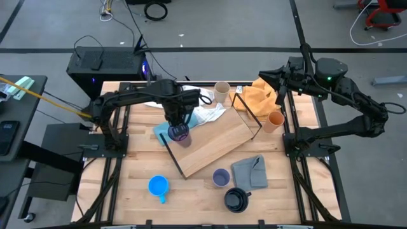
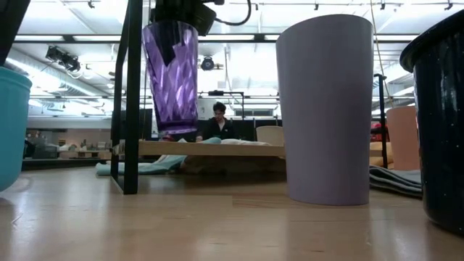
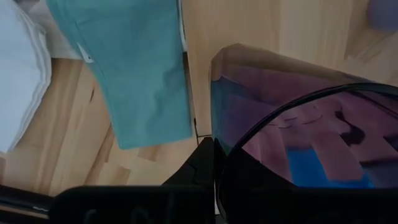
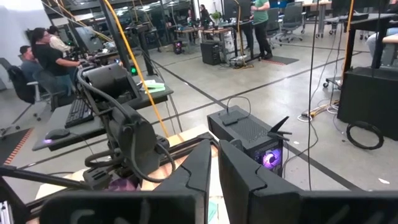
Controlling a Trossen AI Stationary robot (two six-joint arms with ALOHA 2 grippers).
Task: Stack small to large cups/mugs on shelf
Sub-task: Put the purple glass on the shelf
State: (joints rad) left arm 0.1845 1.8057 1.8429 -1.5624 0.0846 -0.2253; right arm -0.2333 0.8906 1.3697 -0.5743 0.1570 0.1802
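we have the first cup in transit. nearest us the black mug (image 1: 236, 200), lavender cup (image 1: 220, 177) and blue mug (image 1: 158, 186) wait on the worktop (image 1: 140, 168). our left hand (image 1: 179, 129) is clamped on the purple tumbler (image 1: 181, 134), hanging over the shelf's (image 1: 219, 141) nine o'clock end. next: lower it upright, then release. at two o'clock our right hand (image 4: 213, 163) idles, fingers nearly together, empty.

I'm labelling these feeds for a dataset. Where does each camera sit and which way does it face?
High: overhead, straight down on the table; both arms show.
Low: table-top height, level toward the room; left arm holds the purple tumbler aloft.
Left wrist: down past its fingers onto the tumbler.
Right wrist: raised, toward the room; right gripper.
Shared: the tumbler.
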